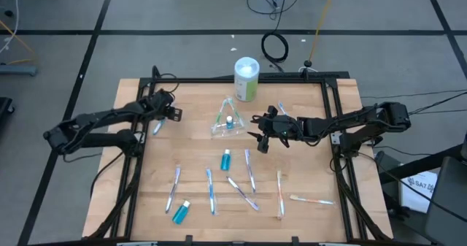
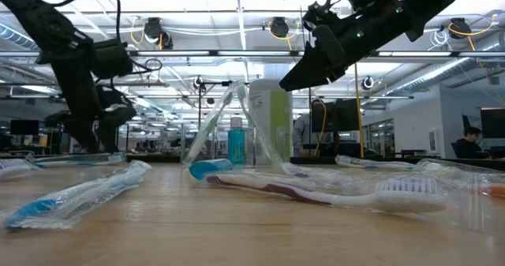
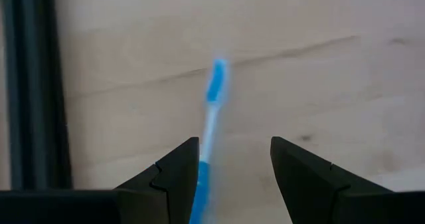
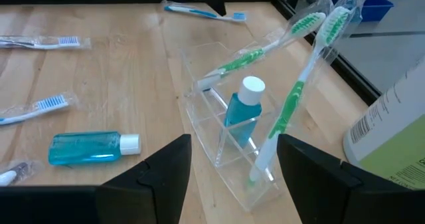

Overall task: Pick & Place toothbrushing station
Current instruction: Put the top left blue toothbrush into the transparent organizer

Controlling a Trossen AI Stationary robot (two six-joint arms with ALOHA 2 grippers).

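While the left gripper (image 3: 229,167) is held with fingers apart above a blue-handled toothbrush (image 3: 211,117) near the left edge of the wooden table (image 1: 306,217), the right gripper (image 4: 232,177) is held, also spread and empty, just beside a small clear plastic holder (image 1: 228,123). Two green-handled toothbrushes (image 4: 292,101) and a small blue white-capped tube (image 4: 242,108) are seen inside it. Other wrapped toothbrushes (image 1: 249,169) and tubes are scattered nearer the front.
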